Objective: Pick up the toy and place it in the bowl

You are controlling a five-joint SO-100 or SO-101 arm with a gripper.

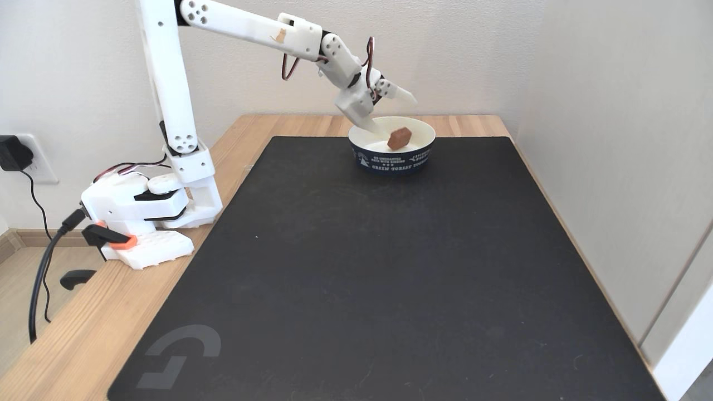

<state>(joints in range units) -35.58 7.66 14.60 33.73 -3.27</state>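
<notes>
Black mat (362, 267) bears bowl (415, 161) containing toy (399, 138), jaws parted.

1. The toy (399, 138) is reddish-brown.
2. The bowl (392, 159) is cream-white inside and dark navy outside, printed with white text and a small white logo.
3. The arm (167, 72) is white, with red and black wires near the white pincer (394, 114).
4. An orange-and-black clamp (111, 238) sits at the white base.
5. The mat (379, 267) is black with a grey logo.
6. The surface (72, 340) is light wood grain.
</notes>
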